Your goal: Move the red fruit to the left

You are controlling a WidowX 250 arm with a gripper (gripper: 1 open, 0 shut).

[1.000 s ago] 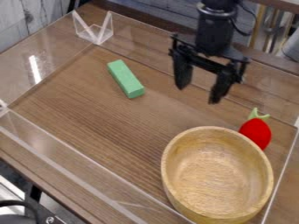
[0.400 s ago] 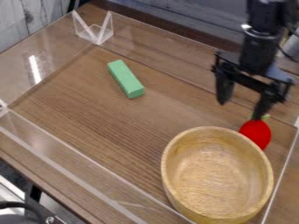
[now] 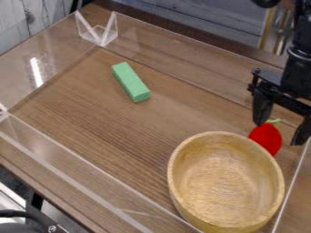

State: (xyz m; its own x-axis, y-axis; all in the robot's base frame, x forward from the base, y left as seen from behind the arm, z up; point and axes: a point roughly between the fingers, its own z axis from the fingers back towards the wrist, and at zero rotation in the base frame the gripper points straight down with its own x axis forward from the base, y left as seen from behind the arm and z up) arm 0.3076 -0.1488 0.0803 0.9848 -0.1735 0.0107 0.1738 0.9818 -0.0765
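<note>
- Now the gripper [image 3: 279,129] hangs pointing down at the right edge, jaws spread, holding nothing.
- Red fruit [image 3: 268,138] lies on the wooden table [image 3: 109,127] between the fingers, beside the wooden bowl [image 3: 226,184].

No readable text or labels anywhere.

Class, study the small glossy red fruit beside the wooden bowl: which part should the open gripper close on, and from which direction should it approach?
Probably from straight above, closing on the rounded red body of the small glossy red fruit, below its green leafy top. The round wooden bowl sits close on one side, so a sideways approach looks cramped. The black gripper hangs open above it, pointing down.
</note>
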